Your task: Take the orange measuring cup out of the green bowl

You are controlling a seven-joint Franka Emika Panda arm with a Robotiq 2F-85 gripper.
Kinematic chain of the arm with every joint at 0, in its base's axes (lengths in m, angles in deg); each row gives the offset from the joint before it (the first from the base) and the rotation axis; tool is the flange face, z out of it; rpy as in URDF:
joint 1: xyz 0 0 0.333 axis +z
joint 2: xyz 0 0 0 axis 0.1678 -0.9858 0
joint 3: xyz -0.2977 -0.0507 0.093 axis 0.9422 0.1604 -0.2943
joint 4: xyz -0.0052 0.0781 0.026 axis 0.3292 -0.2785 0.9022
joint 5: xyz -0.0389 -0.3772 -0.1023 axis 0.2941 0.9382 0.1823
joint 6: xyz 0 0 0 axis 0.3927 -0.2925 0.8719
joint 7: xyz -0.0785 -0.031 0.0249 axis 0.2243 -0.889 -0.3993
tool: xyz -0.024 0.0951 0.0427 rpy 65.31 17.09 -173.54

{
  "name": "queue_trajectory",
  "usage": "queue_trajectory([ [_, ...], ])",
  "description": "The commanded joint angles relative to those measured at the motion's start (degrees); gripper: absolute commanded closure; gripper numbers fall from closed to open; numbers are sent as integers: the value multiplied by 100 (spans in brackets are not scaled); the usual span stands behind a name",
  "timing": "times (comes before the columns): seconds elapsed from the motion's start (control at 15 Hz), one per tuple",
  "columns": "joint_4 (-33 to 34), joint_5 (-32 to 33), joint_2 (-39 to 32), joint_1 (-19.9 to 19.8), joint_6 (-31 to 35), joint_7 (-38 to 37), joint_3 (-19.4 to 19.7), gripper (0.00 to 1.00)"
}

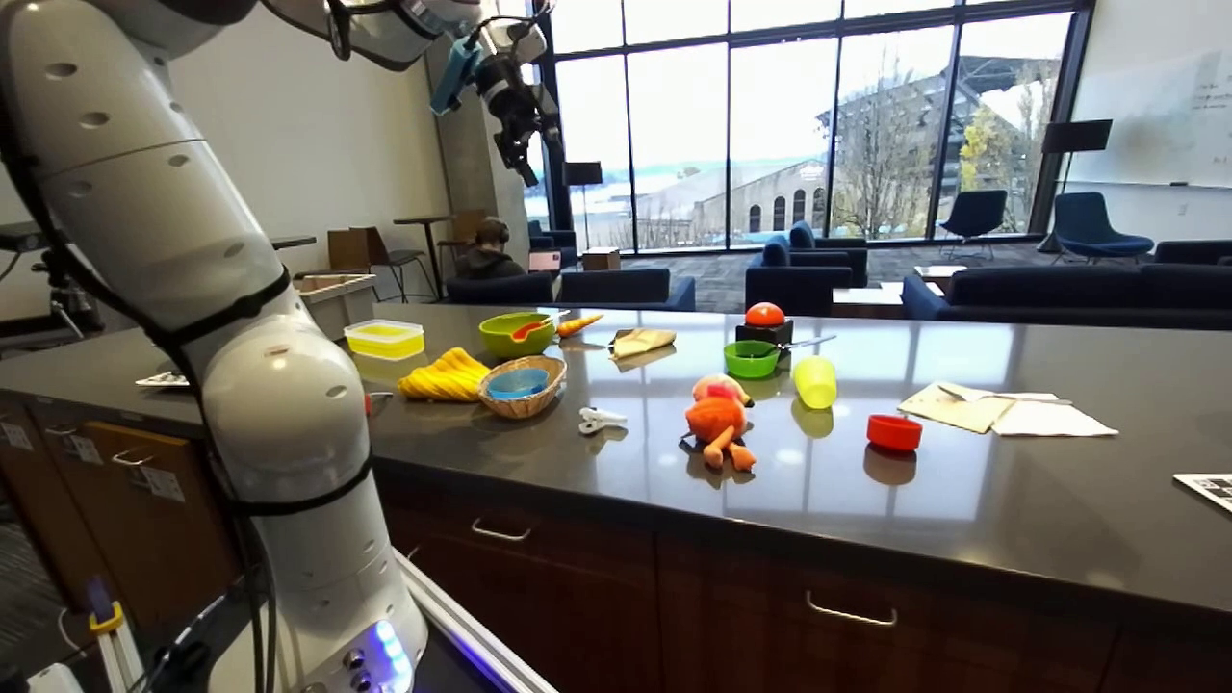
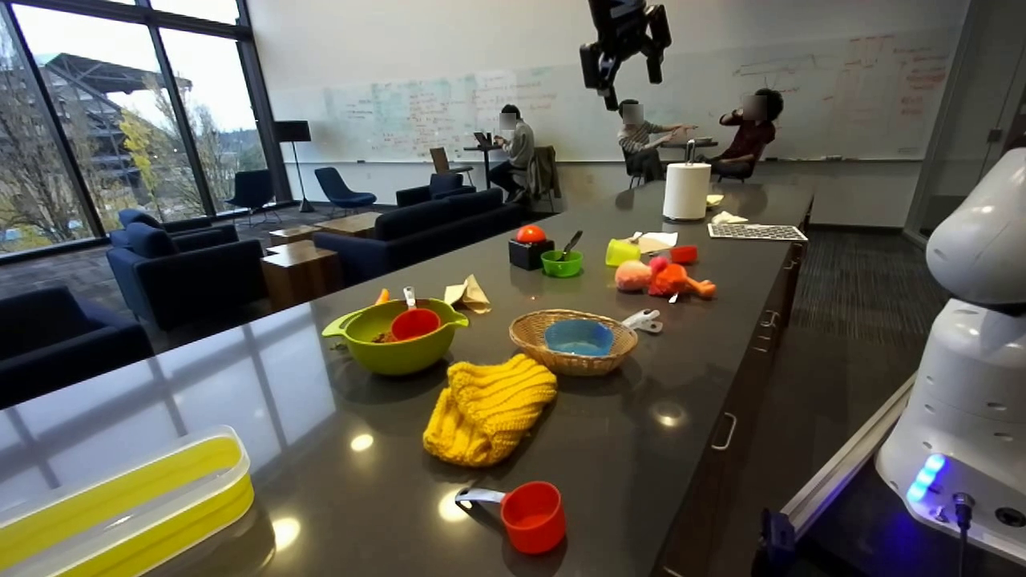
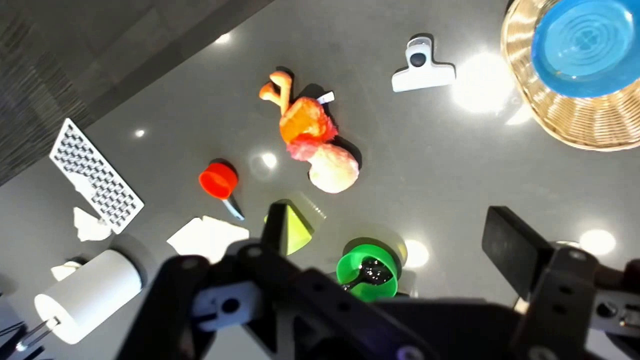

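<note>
In an exterior view, nearest on the tabletop (image 2: 361, 497), a red cup (image 2: 533, 521); past it, a yellow cloth (image 2: 490, 413). Next, beside a basket (image 2: 565, 365) with a blue bowl (image 2: 579, 338) inside, the green bowl (image 2: 397, 359) — and within it the orange measuring cup (image 2: 415, 324), with its handle up past the far rim. Farther, well above the tabletop, the end effector (image 2: 633, 93) — with jaws spread wide apart.

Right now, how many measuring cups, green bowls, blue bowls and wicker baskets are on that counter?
Measuring cups: 3
Green bowls: 2, the larger one holding a measuring cup
Blue bowl: 1
Wicker basket: 1
Total: 7
</note>
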Motion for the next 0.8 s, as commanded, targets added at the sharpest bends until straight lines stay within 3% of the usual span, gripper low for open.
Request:
queue_trajectory([
  [0.0,562,-744,-276,709,-505,484,1035,0],
  [0.13,924,-904,-474,819,-1318,87,1297,0],
  [0.27,1239,-372,-800,952,-2059,-127,1293,0],
  [0.67,1521,302,-1659,1531,-3660,-388,1336,0],
  [0.73,1384,437,-1525,1690,-3823,-592,1309,0],
])
